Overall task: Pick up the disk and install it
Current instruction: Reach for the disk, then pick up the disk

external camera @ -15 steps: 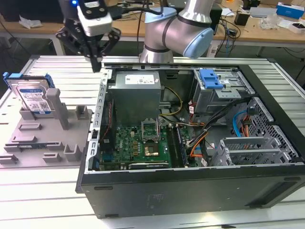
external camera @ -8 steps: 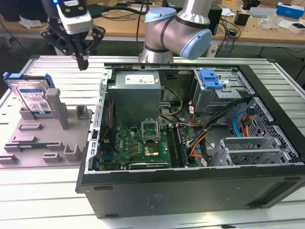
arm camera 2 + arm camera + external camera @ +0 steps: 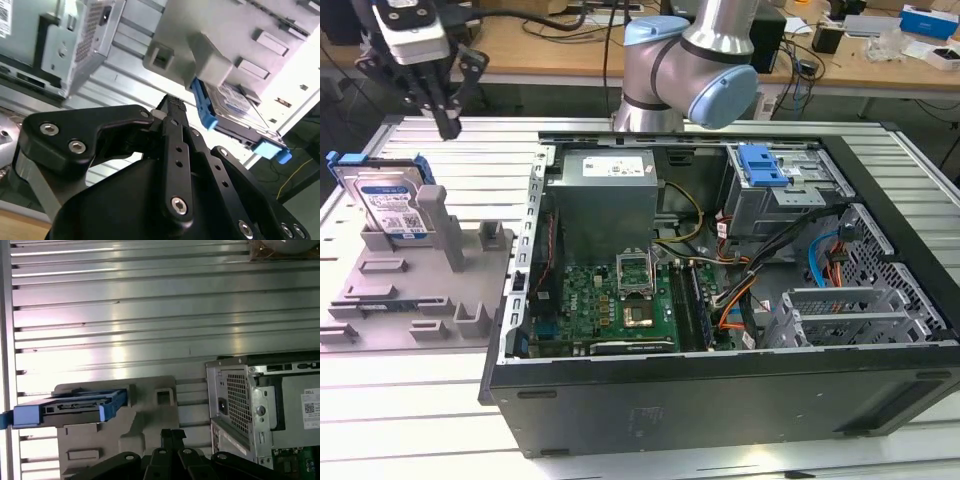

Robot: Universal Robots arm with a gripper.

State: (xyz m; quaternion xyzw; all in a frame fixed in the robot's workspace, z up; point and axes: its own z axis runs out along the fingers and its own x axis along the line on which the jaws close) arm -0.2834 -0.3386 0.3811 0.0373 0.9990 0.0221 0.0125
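The disk (image 3: 388, 205) is a silver drive with a white-and-blue label in a blue carrier. It stands on edge in a grey holder fixture (image 3: 430, 290) at the exterior view's left. My gripper (image 3: 449, 124) hangs above and slightly behind the disk, well apart from it, with its black fingers shut together and nothing between them. In both wrist views the closed fingertips (image 3: 172, 106) (image 3: 172, 433) point toward the slatted table beside the fixture. There the disk (image 3: 234, 106) (image 3: 70, 408) shows edge-on with its blue rail.
An open computer case (image 3: 720, 400) lies to the exterior view's right of the fixture, holding a grey power-supply box (image 3: 605, 195), a motherboard (image 3: 620, 300) and a drive cage with a blue latch (image 3: 762, 165). The arm's base (image 3: 690, 70) stands behind the case. The slatted aluminium table (image 3: 410, 420) runs underneath.
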